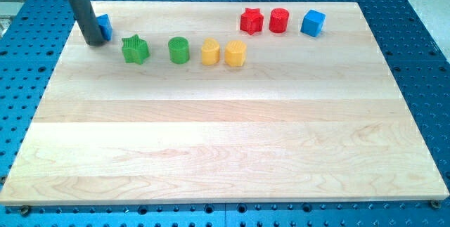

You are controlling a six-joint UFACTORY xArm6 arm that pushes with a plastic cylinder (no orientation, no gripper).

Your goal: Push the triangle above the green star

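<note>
A blue triangle block [105, 27] lies near the board's top left corner, partly hidden behind my rod. My tip [94, 43] rests on the board just left of and below it, touching or nearly touching it. The green star [135, 49] sits a short way to the right of my tip and below-right of the triangle.
A green cylinder [178, 50], a yellow many-sided block [209, 52] and a yellow cylinder-like block [235, 54] stand in a row right of the green star. A red star [251, 21], a red cylinder [279, 20] and a blue cube [313, 22] stand at the top right.
</note>
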